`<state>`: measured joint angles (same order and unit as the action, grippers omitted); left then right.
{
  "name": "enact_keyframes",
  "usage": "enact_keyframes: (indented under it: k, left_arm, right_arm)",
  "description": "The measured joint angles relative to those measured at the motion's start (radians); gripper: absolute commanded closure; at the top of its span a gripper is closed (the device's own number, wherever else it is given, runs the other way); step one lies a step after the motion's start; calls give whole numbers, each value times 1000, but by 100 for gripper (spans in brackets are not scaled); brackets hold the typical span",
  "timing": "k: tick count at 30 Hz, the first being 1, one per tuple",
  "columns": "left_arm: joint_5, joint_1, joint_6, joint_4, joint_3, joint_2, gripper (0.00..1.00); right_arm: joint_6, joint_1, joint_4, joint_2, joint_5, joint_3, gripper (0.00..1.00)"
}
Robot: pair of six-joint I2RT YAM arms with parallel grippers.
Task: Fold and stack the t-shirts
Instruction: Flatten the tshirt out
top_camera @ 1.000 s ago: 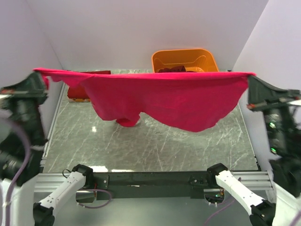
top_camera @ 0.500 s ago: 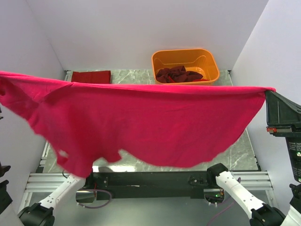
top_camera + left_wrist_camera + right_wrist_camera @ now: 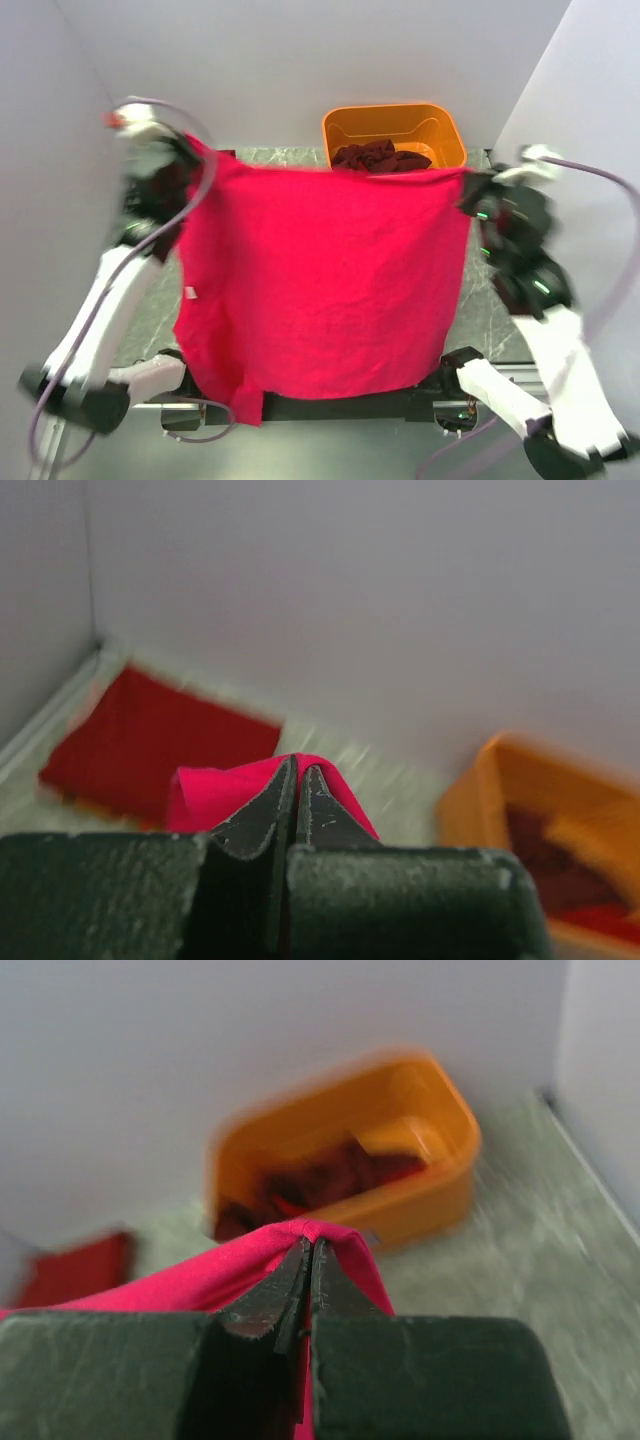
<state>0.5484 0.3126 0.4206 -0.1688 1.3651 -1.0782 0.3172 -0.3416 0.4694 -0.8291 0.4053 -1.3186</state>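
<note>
Bright pink-red t-shirt [image 3: 320,280] is held up spread out, hanging as a flat sheet in front of the orange tub [image 3: 390,108], with its top edge level with the tub's near rim and its bottom hem down over the arm bases. Left gripper [image 3: 298,770] is clenched on the shirt's top corner, out to the left of the tub, and pink cloth is pinched between the closed fingers. Right gripper [image 3: 310,1245] is clamped tight on the other top corner, just right of the tub's near-right corner. The top edge is stretched taut between the two. Dark maroon shirts [image 3: 380,157] lie crumpled inside the tub. A folded dark red shirt [image 3: 140,740] lies flat on the marble table [image 3: 482,305], well left of the tub by the back wall. Wrist views are blurred.
</note>
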Motion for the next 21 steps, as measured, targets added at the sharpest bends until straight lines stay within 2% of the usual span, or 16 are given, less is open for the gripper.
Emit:
enact_keyframes:
  k: [4, 8, 13, 21]
  left_arm:
    - [-32, -5, -34, 86, -222, -191, 99]
    - [-59, -11, -42, 135, -246, -436, 99]
    - [-75, -15, -37, 135, -121, -717, 99]
    - [-57, -17, -11, 134, 9, -851, 99]
  right_arm:
    - [34, 110, -112, -126, -70, 264, 100]
    - [42, 218, -219, -321, -190, 440, 100]
    - [29, 266, -294, -577, -293, 409, 100]
    - [-2, 269, -355, -727, -340, 262, 100]
